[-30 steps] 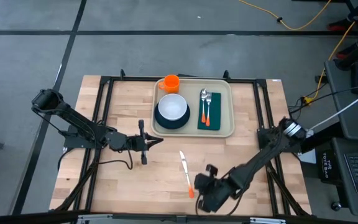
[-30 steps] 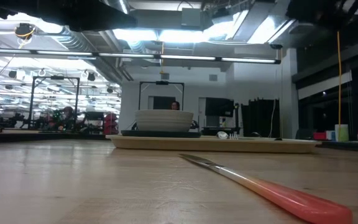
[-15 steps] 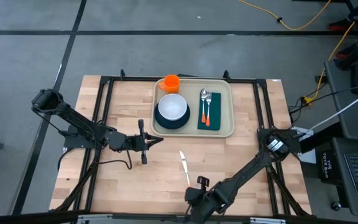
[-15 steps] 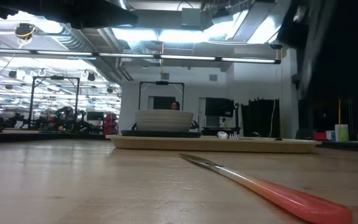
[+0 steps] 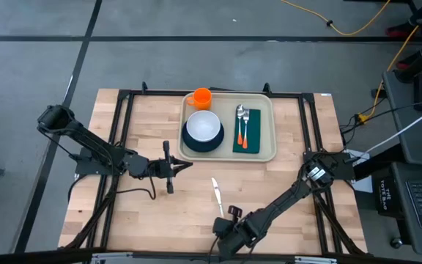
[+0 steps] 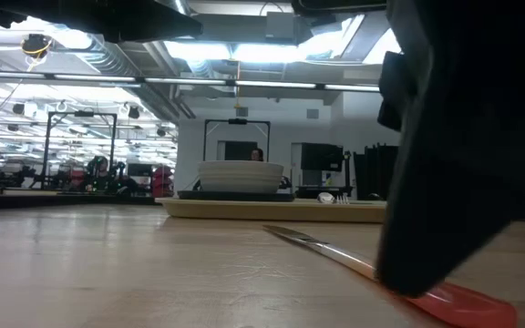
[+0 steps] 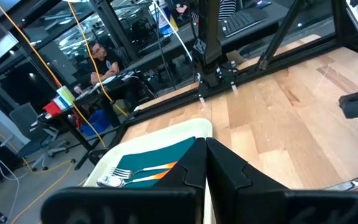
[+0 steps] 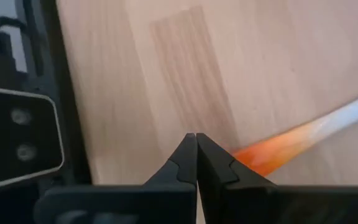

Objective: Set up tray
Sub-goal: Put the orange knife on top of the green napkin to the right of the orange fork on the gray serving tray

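Note:
The beige tray (image 5: 267,153) lies at the table's far middle. On it stand a dark plate (image 5: 190,143) with a white bowl (image 5: 204,126) and a green napkin (image 5: 247,139) bearing a fork and a spoon. An orange cup (image 5: 201,97) stands at the tray's far left corner. A knife (image 5: 215,189) with an orange handle (image 8: 278,146) lies flat on the bare wood near the front edge. My right gripper (image 5: 223,232) is shut and points down beside the handle's near end. My left gripper (image 5: 187,166) is shut, hovering left of the tray. My right gripper's shut fingertips (image 8: 199,152) stand right beside the free end of the knife's handle (image 8: 244,159), coming from above. I cannot tell whether they touch it. The knife lies flat on the table.
A black metal frame (image 5: 123,132) runs along the table's sides and far edge. Bare wood lies between the tray and the near edge. A black camera box (image 8: 17,134) sits at the near edge beside my right gripper. A person sits in the room beyond the table (image 7: 101,53).
My right gripper has come down at the knife's handle end, staying shut. In the low view it has come down from above and now covers part of the handle. The knife has stayed where it was.

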Robot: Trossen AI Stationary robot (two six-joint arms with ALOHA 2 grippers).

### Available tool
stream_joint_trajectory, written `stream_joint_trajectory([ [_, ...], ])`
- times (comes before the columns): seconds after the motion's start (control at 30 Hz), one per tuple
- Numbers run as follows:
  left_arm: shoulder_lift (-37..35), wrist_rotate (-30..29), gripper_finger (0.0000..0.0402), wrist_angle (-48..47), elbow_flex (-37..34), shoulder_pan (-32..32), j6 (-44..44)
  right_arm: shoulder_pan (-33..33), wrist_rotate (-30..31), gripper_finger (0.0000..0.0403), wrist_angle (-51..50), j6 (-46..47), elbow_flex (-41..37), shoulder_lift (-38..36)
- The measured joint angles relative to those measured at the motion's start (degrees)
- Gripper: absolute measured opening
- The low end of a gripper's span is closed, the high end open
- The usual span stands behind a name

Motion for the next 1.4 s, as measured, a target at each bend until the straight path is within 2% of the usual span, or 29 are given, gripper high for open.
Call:
stream_joint_trajectory([
  [0.4, 0.00, 0.00, 0.0002, -0.03, 0.00, 0.00, 0.00, -0.37, -3.06, 0.0000, -8.12, 4.71, 0.02, -0.09],
  [0.73, 0.00, 0.00, 0.0001, -0.03, 0.00, 0.00, -0.02, -0.34, -2.22, 0.0002, -7.84, 0.47, -0.04, -0.75],
  [1.07, 0.00, 2.25, 0.0003, -0.01, 0.00, 0.00, -1.51, -0.34, 3.40, 0.0002, -24.23, -0.11, -0.07, -8.33],
  [1.27, 0.00, 8.13, 0.0003, 0.04, 0.00, -0.01, -1.98, -0.52, 4.29, 0.0002, -26.63, -7.07, -0.07, -11.60],
  [1.4, 0.00, 5.81, 0.0001, 0.01, 0.01, -0.02, -4.23, -1.55, 4.79, 0.0002, -27.84, -12.18, -0.07, -14.85],
])
